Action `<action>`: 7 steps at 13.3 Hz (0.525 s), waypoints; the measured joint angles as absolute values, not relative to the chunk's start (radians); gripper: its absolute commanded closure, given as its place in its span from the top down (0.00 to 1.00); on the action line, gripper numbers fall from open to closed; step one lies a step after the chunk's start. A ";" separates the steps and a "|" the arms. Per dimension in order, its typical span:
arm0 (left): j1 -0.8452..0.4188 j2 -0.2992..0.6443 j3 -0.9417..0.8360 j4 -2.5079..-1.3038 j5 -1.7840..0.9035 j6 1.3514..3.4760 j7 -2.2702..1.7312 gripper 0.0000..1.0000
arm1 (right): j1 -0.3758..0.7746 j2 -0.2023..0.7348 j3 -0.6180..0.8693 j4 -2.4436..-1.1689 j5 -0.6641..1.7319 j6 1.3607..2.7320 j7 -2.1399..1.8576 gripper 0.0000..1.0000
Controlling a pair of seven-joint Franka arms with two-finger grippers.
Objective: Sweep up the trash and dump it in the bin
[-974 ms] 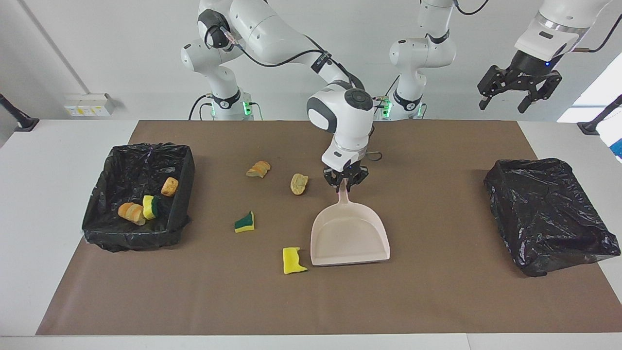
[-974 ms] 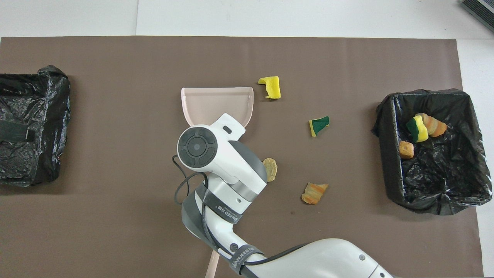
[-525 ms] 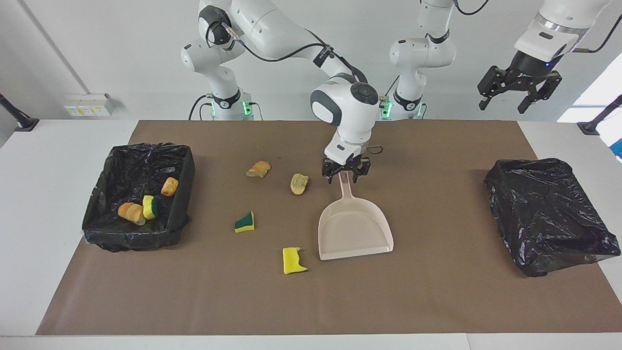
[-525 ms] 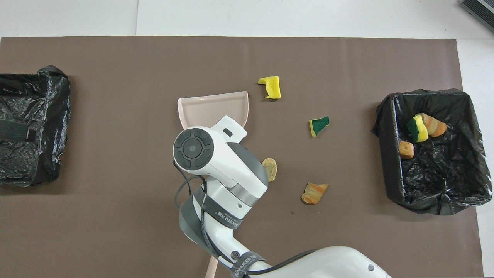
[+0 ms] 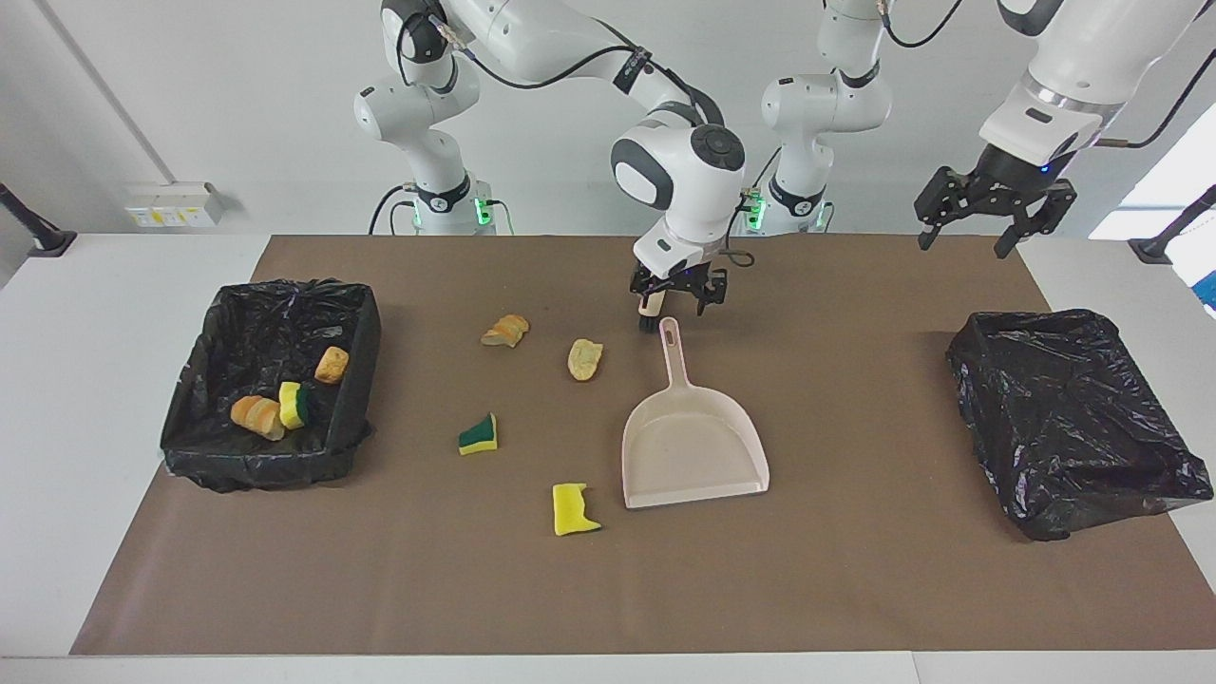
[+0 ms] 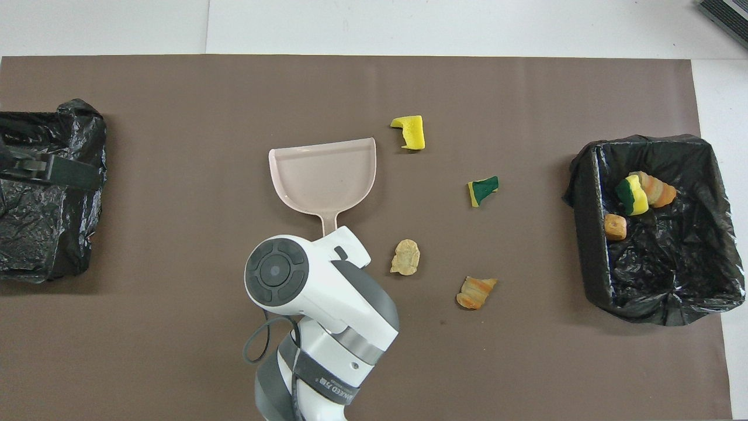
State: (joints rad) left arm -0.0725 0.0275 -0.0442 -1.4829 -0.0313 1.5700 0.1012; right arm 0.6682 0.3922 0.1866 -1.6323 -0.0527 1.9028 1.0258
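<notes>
The beige dustpan lies flat mid-mat, its handle pointing at the robots. My right gripper hangs open just above the handle's end, holding nothing. Its wrist hides it from overhead. Loose trash lies toward the right arm's end: a yellow sponge bit, a green-and-yellow wedge, a tan chunk and an orange-brown chunk. The black-lined bin holds three scraps. My left gripper waits open, high up.
A second black-bagged bin sits at the left arm's end of the brown mat. A short beige stub shows beside the right gripper's fingers; what it belongs to is hidden.
My right gripper has opened, let go of the dustpan handle, risen and drawn back toward the robots. The dustpan shifted slightly and now lies free. The left gripper has dropped a little.
</notes>
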 measured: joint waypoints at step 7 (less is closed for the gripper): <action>-0.275 0.196 -0.054 -1.534 -0.031 1.826 -0.014 1.00 | 0.795 0.187 0.189 -1.997 0.198 2.031 1.128 1.00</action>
State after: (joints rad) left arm -0.2753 0.1962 -0.0543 -1.5345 -0.0309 1.8261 -0.0142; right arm 0.7946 0.1865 0.1893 -1.9974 0.1975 2.0309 1.1284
